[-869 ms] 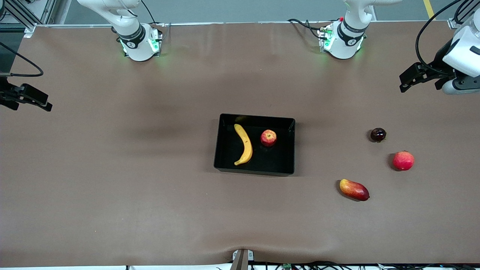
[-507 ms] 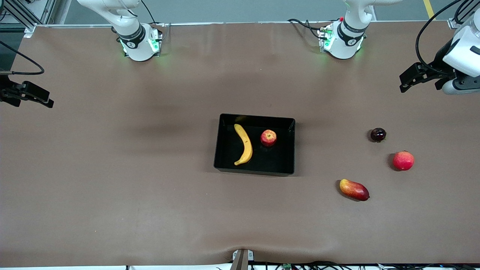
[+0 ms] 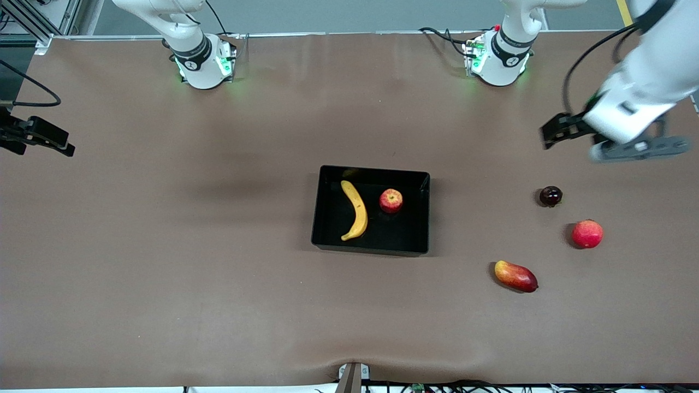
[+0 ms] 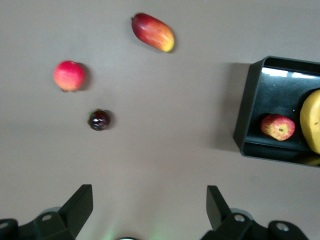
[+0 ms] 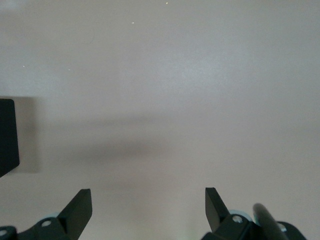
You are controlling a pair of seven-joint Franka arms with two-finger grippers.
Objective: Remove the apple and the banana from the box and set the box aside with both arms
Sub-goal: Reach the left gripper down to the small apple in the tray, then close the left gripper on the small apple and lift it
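Desk (image 3: 164, 245): flat, covered in a matte brown sheet.

Directly on it:
- shallow rectangular glossy black plastic tray (image 3: 371, 248) (image 4: 246, 107) (image 5: 7, 135), at mid-desk.
- small dark maroon round fruit (image 3: 550, 196) (image 4: 99, 120), toward the left arm's end.
- larger pinkish-red round fruit (image 3: 587, 233) (image 4: 69, 75), near the dark one, nearer the front camera, closer to the desk end.
- oblong red-yellow mango (image 3: 515, 276) (image 4: 153, 32), nearest the front camera of the three, between tray and round fruit.

All four lie apart, none touching.
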